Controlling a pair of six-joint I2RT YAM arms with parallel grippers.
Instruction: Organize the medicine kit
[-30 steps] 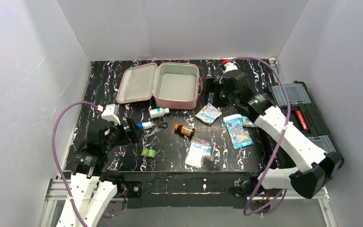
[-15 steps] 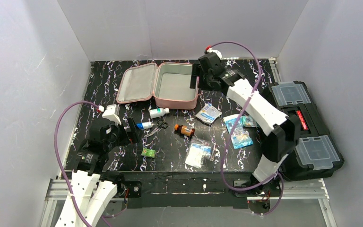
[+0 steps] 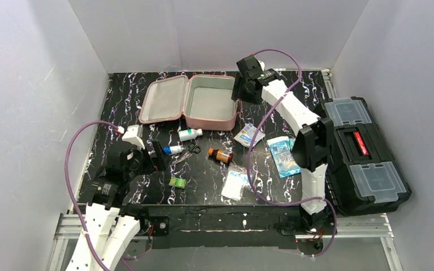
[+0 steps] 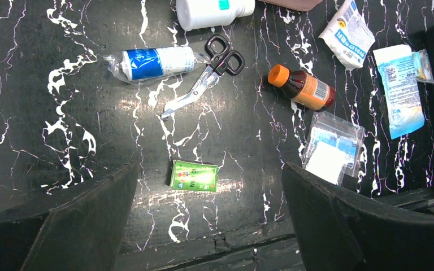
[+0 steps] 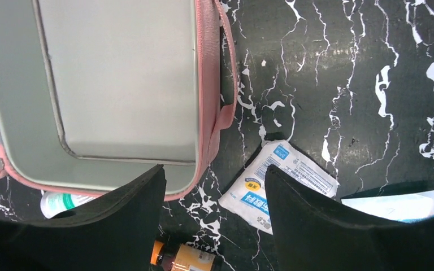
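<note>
Right fingers [image 5: 124, 226], apart, straddle the medicine kit's [image 5: 206, 84] pink wall; lower squarely before closing. Left fingers [image 4: 79, 226] gape empty.

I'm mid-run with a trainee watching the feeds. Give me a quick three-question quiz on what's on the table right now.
1. True or false: the medicine kit lies open with nothing inside it.
2. Which arm's gripper hangs over the kit's right-hand rim in the top view? A) left B) right C) neither
3. Fill in: the brown bottle has a cap coloured ___.

Key: 1 true; 2 B, the right gripper; 3 orange.
</note>
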